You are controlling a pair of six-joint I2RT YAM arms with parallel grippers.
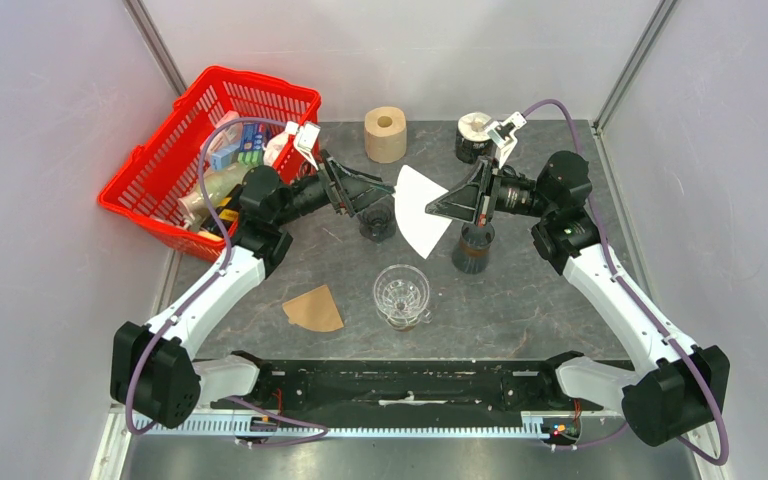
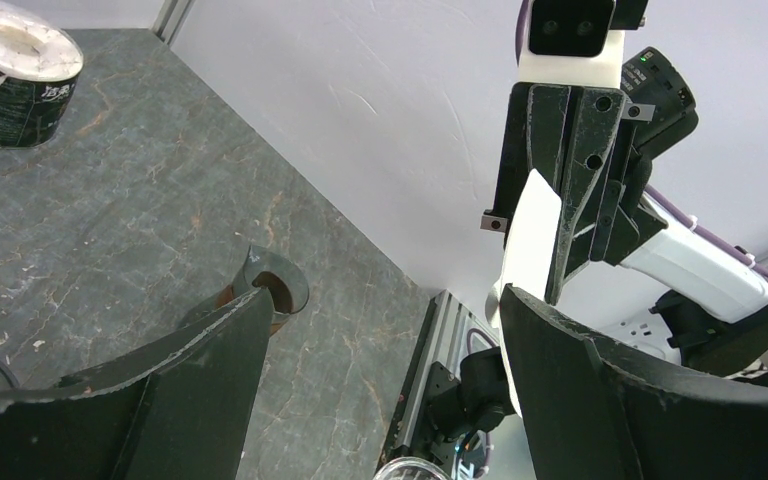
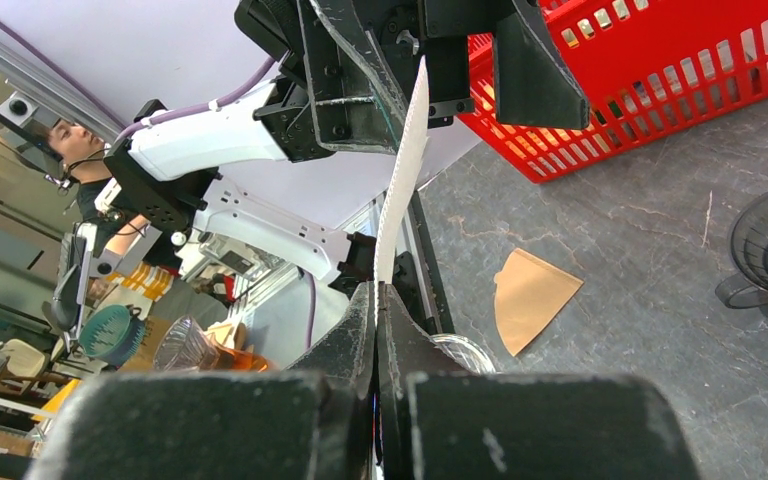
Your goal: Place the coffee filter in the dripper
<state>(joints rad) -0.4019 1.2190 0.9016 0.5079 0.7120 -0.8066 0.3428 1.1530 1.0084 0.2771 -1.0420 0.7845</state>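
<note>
The white coffee filter (image 1: 418, 210) hangs in the air over the middle of the table, and my right gripper (image 1: 440, 207) is shut on its edge. The right wrist view shows it edge-on (image 3: 405, 170), pinched between the right gripper's (image 3: 376, 292) closed fingers. My left gripper (image 1: 388, 191) faces it from the left, open. The filter's (image 2: 530, 240) far edge reaches in between the open fingers of the left gripper (image 2: 385, 300), close to one finger (image 2: 600, 390) and not clamped. The glass dripper (image 1: 401, 295) stands upright on the table in front of both grippers, empty.
A brown filter (image 1: 314, 309) lies flat left of the dripper. A red basket (image 1: 150, 185) of groceries stands at the back left. At the back are a cardboard roll (image 1: 385, 134) and a black tin (image 1: 473, 138). Two dark cups (image 1: 376, 222) (image 1: 473, 250) stand under the grippers.
</note>
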